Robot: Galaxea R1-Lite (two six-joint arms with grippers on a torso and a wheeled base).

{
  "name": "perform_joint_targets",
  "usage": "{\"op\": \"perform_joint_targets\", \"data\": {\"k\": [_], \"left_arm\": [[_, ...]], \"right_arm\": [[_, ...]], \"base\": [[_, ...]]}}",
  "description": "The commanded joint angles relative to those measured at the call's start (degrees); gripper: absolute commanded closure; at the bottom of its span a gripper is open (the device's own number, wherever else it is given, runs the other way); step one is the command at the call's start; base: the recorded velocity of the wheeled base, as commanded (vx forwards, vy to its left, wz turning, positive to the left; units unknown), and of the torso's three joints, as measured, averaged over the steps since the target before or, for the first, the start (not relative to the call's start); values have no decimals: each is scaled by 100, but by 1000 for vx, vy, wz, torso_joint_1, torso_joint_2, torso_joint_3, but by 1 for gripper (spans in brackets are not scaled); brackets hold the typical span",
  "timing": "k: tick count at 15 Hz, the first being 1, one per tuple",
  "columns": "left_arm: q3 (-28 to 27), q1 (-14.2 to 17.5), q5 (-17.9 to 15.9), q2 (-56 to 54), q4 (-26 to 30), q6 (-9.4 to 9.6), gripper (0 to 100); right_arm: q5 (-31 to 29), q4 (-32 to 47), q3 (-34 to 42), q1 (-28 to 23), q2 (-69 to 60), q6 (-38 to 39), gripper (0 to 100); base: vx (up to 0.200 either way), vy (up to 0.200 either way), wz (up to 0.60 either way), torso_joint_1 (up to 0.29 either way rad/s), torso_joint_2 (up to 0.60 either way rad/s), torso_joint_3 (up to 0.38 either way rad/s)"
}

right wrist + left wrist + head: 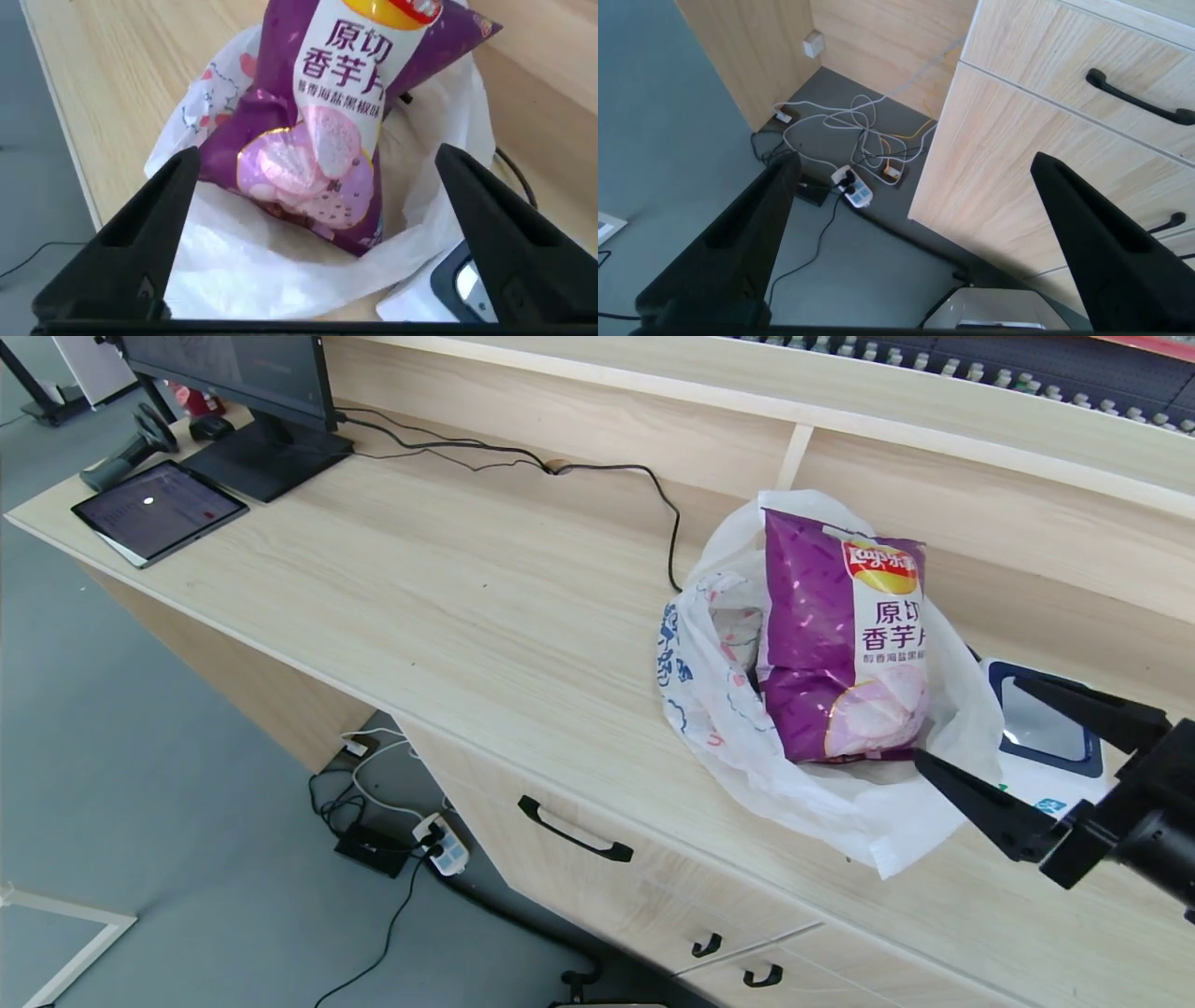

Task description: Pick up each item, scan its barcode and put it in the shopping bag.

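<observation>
A purple chip bag [840, 653] stands upright inside the white plastic shopping bag [719, 709] on the wooden counter [448, 597]. My right gripper [971, 723] hovers open just right of the bag, nothing between its fingers. In the right wrist view the chip bag [327, 159] sits in the shopping bag [234, 271] straight ahead of the open right gripper [318, 233]. The barcode scanner [1050, 737] lies just right of the shopping bag, under my right arm. My left gripper [915, 233] hangs open beside the counter, above the floor.
A monitor [252, 392], a tablet [159, 509] and a handheld scanner [131, 448] stand at the counter's far left. A black cable [597, 476] runs along the back to the bag. Drawers [1083, 140] sit below; cables and a power strip [852, 187] lie on the floor.
</observation>
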Motion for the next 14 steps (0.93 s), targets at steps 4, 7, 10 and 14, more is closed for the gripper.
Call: {"op": "perform_joint_targets", "data": {"k": [4, 7, 10, 14], "left_arm": [[0, 1, 10, -2, -3, -28, 0], [0, 1, 1, -2, -3, -11, 0], [0, 1, 1, -2, 5, -11, 0], [0, 1, 1, -2, -3, -19, 0]], "right_arm": [[-10, 401, 1050, 214, -1225, 21, 0], [-45, 1236, 1244, 214, -1893, 126, 0], [-150, 2958, 1411, 205, -3097, 188, 0], [-133, 5613, 1428, 205, -5048, 258, 0]], "base": [[0, 0, 0, 0, 0, 0], [0, 0, 0, 0, 0, 0], [0, 0, 0, 0, 0, 0], [0, 0, 0, 0, 0, 0]]}}
